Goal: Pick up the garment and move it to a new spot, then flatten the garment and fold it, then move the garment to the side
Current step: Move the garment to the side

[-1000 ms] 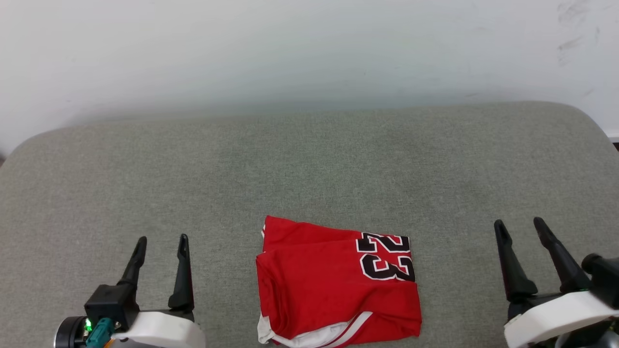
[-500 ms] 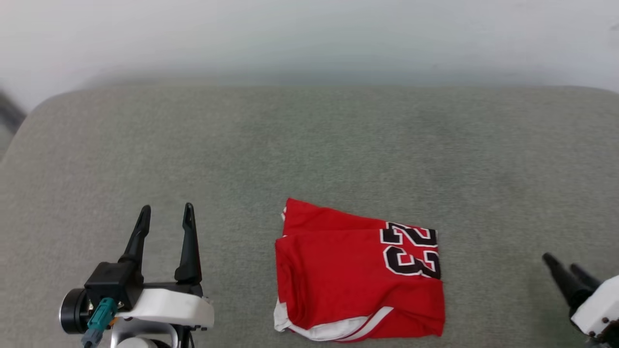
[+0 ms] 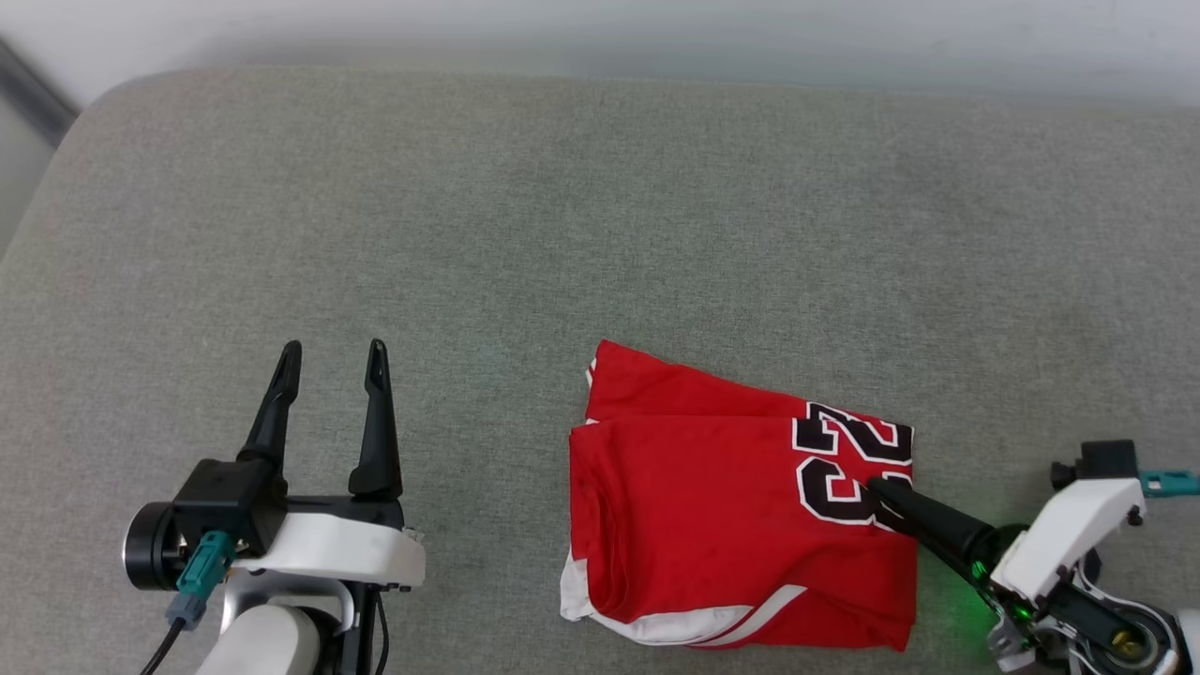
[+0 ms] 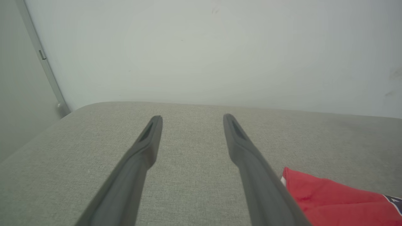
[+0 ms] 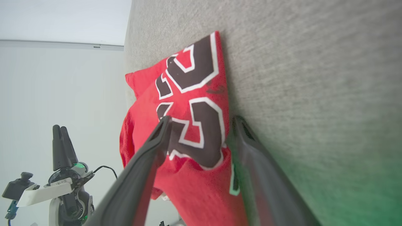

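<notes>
On the grey cushion [image 3: 600, 234], the garment [image 3: 712, 525] looks soft and limp (light too), best pinched at its right edge, between the spread jaws of the right gripper [image 5: 202, 121].

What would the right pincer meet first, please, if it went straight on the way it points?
The red shirt: the open right pincer straddles its numbered edge, so the folded cloth would likely slide between the fingers first.

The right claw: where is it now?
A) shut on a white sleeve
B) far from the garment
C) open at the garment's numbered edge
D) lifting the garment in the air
C: the right claw is open, one finger over the garment's number, one beside that edge.
</notes>
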